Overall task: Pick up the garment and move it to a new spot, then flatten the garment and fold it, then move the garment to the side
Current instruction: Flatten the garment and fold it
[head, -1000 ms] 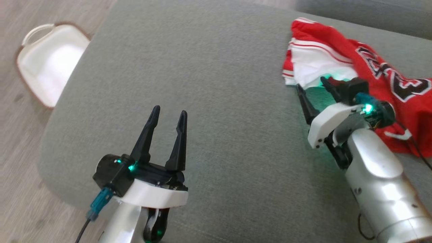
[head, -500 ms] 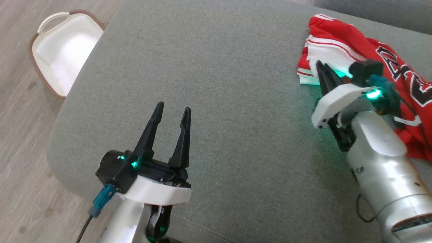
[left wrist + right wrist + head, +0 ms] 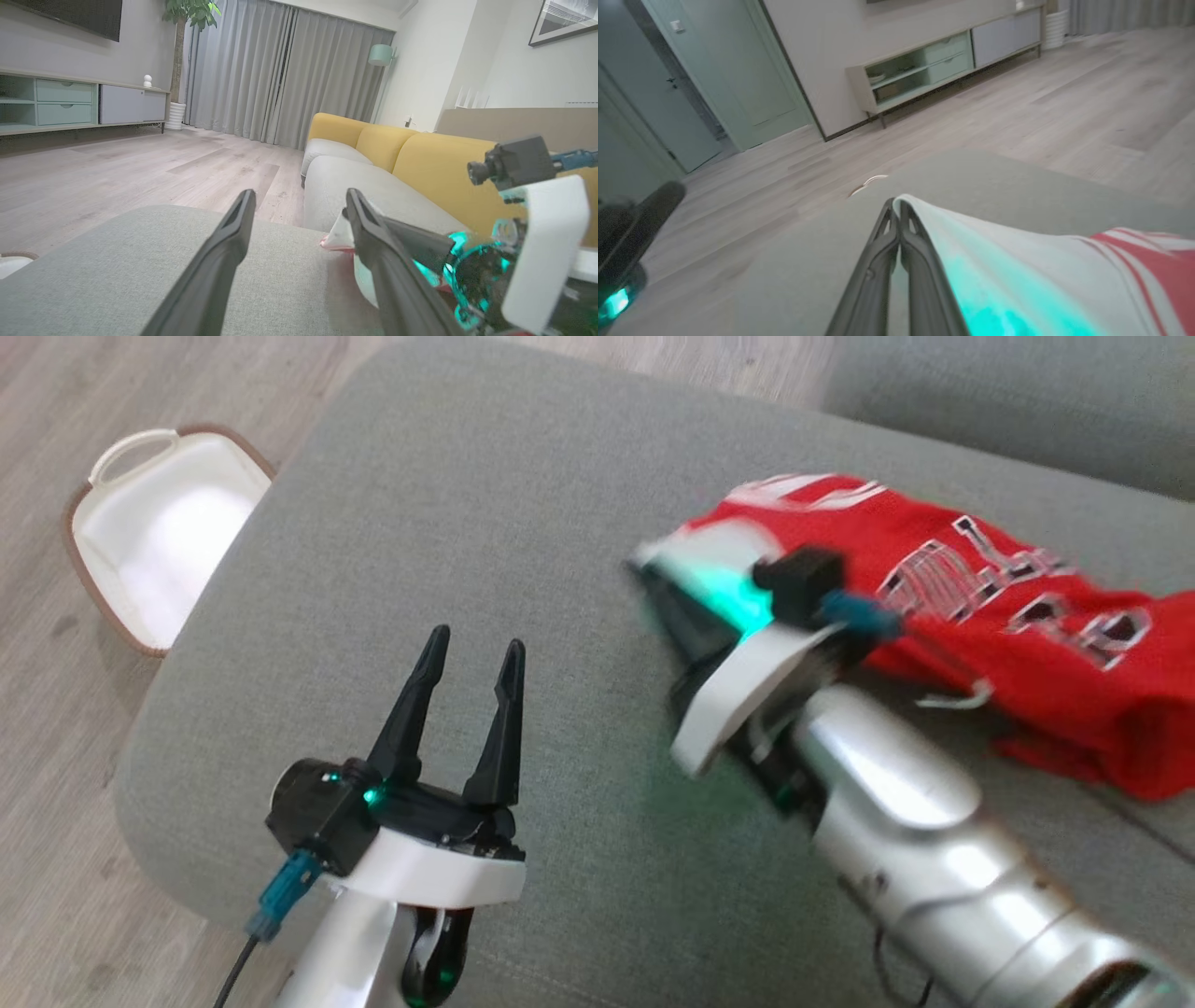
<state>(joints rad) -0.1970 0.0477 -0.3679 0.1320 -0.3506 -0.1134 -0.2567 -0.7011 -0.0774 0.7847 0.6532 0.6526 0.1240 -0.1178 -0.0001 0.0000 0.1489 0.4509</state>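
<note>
Left arm: the left gripper (image 3: pixel 475 639) hovers over the near part of the grey seat (image 3: pixel 523 504), wrist low and fingers pointing away from the robot. Its two fingers stand moderately apart with nothing between them. Right arm: the silver forearm (image 3: pixel 896 803) slants in from the lower right of the head view, up and to the left, and appears blurred there. The right wrist view shows the right gripper (image 3: pixel 895 203) with its two fingers pressed together at the tips. The white hem of the garment (image 3: pixel 1027 644) is caught there and drapes over one finger, lit green. The garment is a red jersey with white trim and lettering. It lies on the far right part of the seat, trailing rightward from the right gripper's tips. Whether the hem end rests on the seat cannot be told. Count: two arms, two grippers, one garment. One white basket (image 3: pixel 159 541) with a brown rim stands on the wooden floor (image 3: pixel 56 756), just beside the seat's left edge. Further off, the left wrist view shows one yellow-backed sofa (image 3: pixel 420 163) and grey curtains (image 3: pixel 289 70).
</note>
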